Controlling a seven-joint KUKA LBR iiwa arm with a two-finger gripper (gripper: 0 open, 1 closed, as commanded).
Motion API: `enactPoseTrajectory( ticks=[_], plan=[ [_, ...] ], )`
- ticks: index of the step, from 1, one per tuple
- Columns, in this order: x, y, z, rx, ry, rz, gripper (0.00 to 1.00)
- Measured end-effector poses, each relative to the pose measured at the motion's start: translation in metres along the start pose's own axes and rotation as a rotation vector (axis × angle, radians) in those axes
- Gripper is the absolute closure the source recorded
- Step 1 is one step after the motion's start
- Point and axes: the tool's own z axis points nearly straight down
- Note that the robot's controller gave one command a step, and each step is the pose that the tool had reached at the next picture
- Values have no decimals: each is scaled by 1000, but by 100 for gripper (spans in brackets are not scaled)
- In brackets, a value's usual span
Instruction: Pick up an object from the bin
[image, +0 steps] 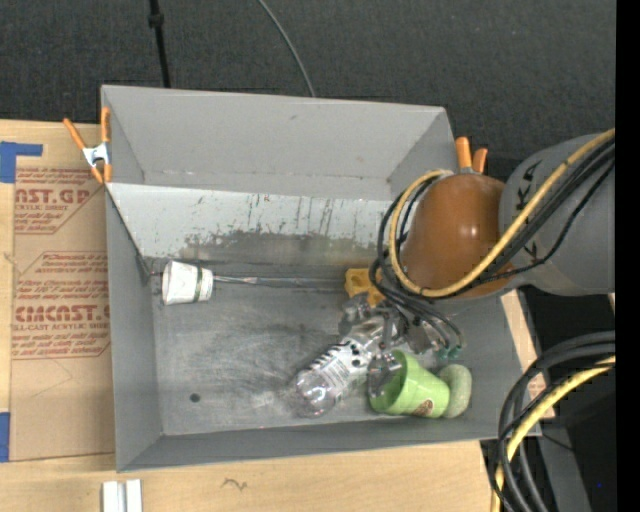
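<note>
A clear plastic bottle, crumpled, lies on its side near the front wall of the grey metal bin, right of the middle. Its right end sits under the gripper, a cluster of metal parts low over the bin floor. Whether the gripper is spread or pressed together cannot be told from this angle, and nothing can be seen pinched in it.

Just right of the bottle, a green cup lies tipped over, its dark mouth turned toward the gripper. A pale green round thing – possibly a ball – rests against the cup's far side, close to the right wall.

Behind the gripper, a yellow object sits at the foot of the rear wall, partly hidden by the arm.

Well apart – at the left rear – a white cup lies on its side.

Above the gripper, the wrist's rounded orange cover is looped with cables.
</note>
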Motion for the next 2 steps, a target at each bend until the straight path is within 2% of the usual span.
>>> enactPoseTrajectory(
  ticks=[1, 2],
  plan=[
    [-14, 6, -13, 1, -6, -45, 0],
    [-10, -3, 54, 1, -7, -79, 0]
  ],
)
